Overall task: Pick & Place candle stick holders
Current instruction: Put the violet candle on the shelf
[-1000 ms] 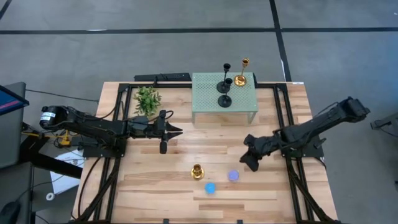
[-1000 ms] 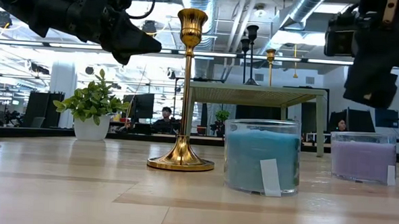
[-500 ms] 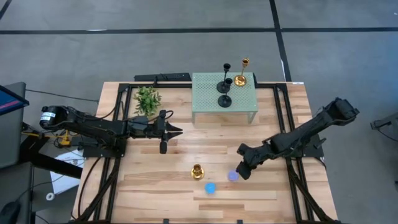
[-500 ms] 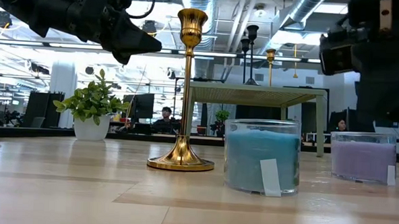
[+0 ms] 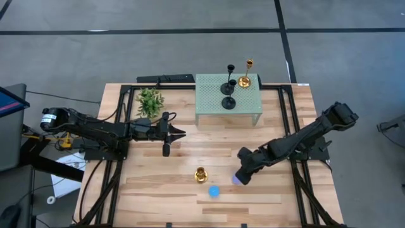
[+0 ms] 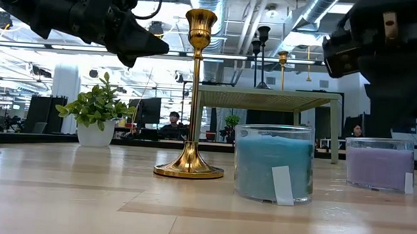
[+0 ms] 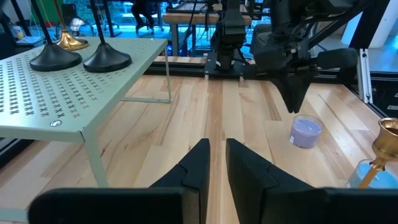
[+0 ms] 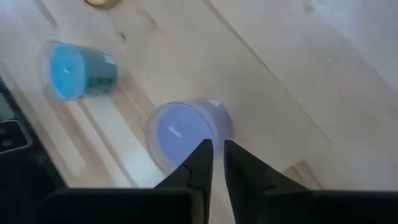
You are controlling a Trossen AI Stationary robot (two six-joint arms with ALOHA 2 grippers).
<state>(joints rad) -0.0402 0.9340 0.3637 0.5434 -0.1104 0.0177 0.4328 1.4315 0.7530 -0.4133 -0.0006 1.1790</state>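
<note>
One gold candlestick holder stands upright on its round base on the wooden table, near the front middle; it also shows in the low view. Two black holders and a second gold holder stand on the green perforated riser at the back. My right gripper is shut, points down and hangs just over a purple jar candle, right of the gold holder. My left gripper is slightly open and hangs above the table at mid-left, pointing toward the table's right edge.
A blue jar candle stands just right of and nearer than the gold holder. A green potted plant stands at the back left beside the riser. Bare wood lies between the riser and the candles.
My right gripper has gone toward the table's left and near edges and has come down, from beside the purple candle to just over it. My left arm and all the holders have kept still.
</note>
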